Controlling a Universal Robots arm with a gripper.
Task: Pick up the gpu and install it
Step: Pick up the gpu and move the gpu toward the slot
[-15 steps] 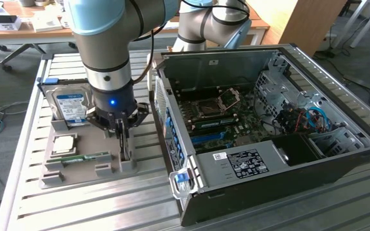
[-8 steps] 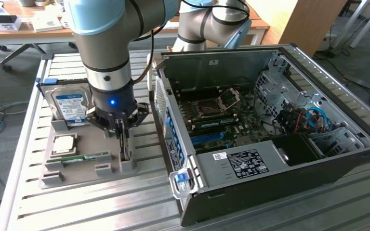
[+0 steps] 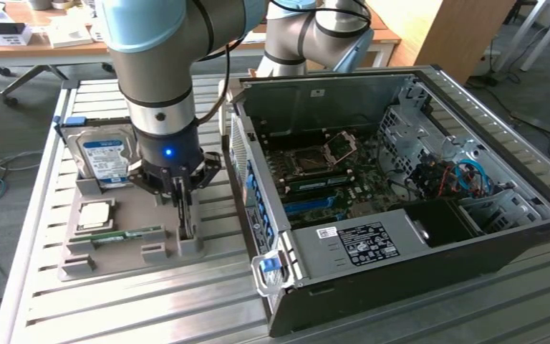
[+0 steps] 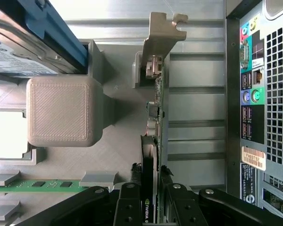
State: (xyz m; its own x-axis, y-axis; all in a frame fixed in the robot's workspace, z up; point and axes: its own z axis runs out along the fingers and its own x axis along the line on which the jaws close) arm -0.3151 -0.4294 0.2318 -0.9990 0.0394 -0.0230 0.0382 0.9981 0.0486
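Pincer [image 3: 180,206] straddles the thin green-and-black gpu card [image 4: 156,99] upright in its grey plastic holder [image 4: 111,150], fingers [image 4: 129,202] apparently pinched onto it. A skewed lift could snag its silvery bracket [image 4: 159,37].

In the grey holder [image 4: 59,110], the gpu [image 4: 158,99] stood edge-on, one end hidden between the fingers [image 4: 130,202] of the gripper [image 4: 152,188], which seemingly clamped it. The picture edge cut off the hard drive [image 4: 19,52] and memory stick [image 4: 37,184] in the same holder.
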